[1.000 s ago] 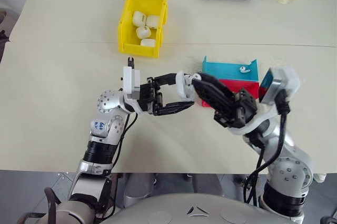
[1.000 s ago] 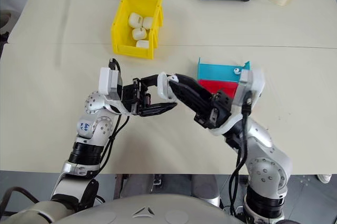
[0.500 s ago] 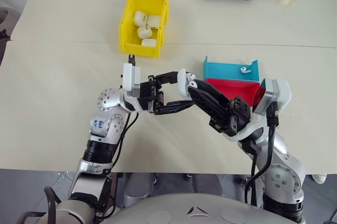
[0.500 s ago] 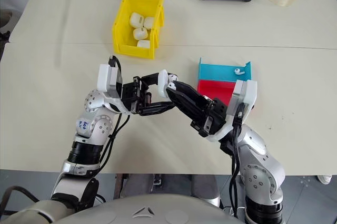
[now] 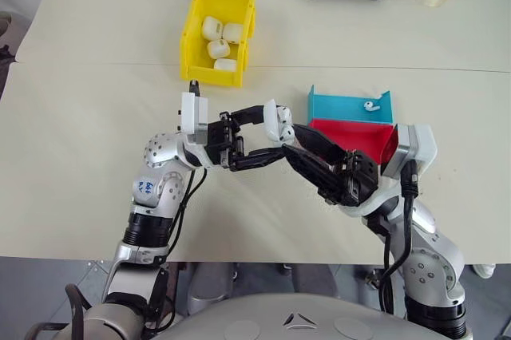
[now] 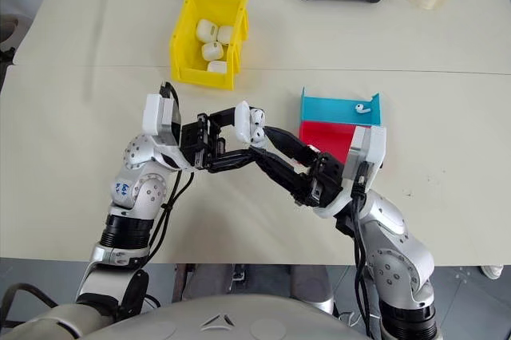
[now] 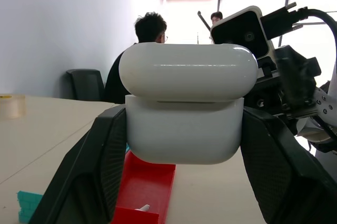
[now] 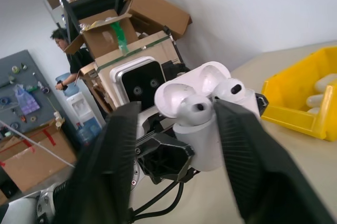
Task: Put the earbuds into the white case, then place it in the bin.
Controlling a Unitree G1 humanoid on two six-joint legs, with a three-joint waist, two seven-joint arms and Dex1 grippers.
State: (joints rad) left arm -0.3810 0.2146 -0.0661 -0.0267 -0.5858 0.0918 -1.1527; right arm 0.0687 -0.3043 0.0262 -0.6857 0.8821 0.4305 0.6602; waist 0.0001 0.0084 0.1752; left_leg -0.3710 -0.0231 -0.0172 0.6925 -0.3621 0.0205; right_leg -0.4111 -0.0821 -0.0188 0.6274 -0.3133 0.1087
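Head views: the white case (image 5: pixel 277 120) is clamped in the left pincer (image 6: pixel 244 139), held above the tabletop (image 5: pixel 96 116) mid-scene, lid flipped open. A second ago the right pincer (image 5: pixel 297 142) was pinched against the case; now its fingers are spread and drawn back slightly to the near right, just beside the case. Read as: an earbud has just been released into the case. The bin (image 5: pixel 194 35) is well apart at far left, with several white cases already inside. One more earbud (image 5: pixel 369 104) is seen lying in the blue tray (image 5: pixel 335 105), far right; the red tray (image 5: pixel 359 134) sits just nearer.

Left wrist view: the white case (image 7: pixel 184 113) is gripped on both flanks by the two black fingers (image 7: pixel 100 161). Nothing slipping, as far as can be judged.

Right wrist view: the opened case (image 8: pixel 202 113) is seen between the parted right fingers (image 8: pixel 113 155), not touched by them. Two earbuds (image 8: pixel 231 90) are seated in the case, stems down. The yellow bin (image 8: pixel 300 108) is visible behind.

Judgement: loading looks done for this case. Lid still to be shut, then a carry to the bin. Risk: earbuds not fully seated, so the lid may not close.
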